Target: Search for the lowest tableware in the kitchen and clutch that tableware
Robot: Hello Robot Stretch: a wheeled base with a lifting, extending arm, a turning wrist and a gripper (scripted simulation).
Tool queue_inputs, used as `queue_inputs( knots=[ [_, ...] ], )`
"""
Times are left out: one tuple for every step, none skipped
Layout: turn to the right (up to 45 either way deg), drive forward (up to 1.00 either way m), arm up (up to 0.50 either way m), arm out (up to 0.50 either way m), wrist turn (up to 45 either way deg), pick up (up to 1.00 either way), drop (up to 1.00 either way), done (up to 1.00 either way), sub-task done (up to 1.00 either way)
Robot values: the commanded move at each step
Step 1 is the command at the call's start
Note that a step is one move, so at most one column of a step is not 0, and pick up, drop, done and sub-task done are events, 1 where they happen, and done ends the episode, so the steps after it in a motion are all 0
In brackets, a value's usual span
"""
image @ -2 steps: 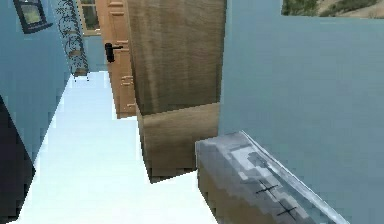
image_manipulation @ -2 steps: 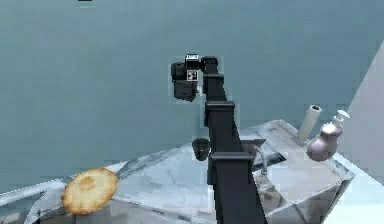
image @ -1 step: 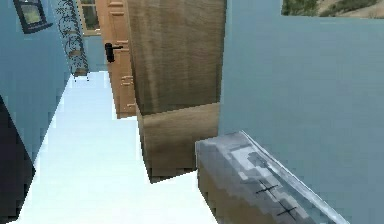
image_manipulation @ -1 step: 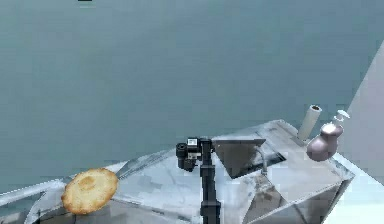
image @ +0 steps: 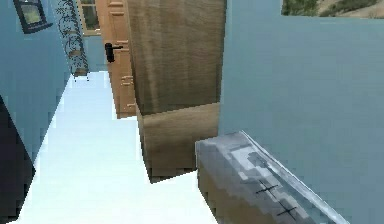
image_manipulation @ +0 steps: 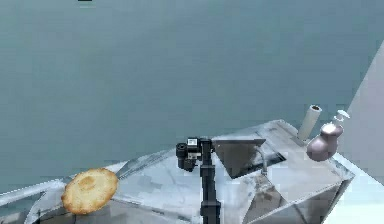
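In the arm side view my arm [image_manipulation: 208,195] rises over a pale stone countertop [image_manipulation: 160,180], with the dark gripper [image_manipulation: 187,155] at its far end near the counter's back edge. Its fingers are too small to make out, so I cannot tell whether it holds anything. A sunken sink [image_manipulation: 240,155] lies just to the right of the gripper. Farther right on the counter stand a slim grey cylinder [image_manipulation: 311,122] and a rounded pinkish vessel [image_manipulation: 322,144]. A round tan, bread-like disc [image_manipulation: 90,190] lies on the counter at the lower left.
A plain blue-grey wall [image_manipulation: 150,70] backs the counter. In the forward view a white floor [image: 80,150] runs ahead between blue walls to a wooden door [image: 118,60]. A tall wooden cabinet [image: 175,70] stands mid-view, and a counter end [image: 260,185] sits at the lower right.
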Motion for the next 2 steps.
queue_inputs(
  knots=[
    [0.0,0.0,0.1,0.0,0.0,0.0,0.0,0.0,0.0],
    [0.0,0.0,0.0,0.0,0.0,0.0,0.0,1.0,0.0]
  ],
)
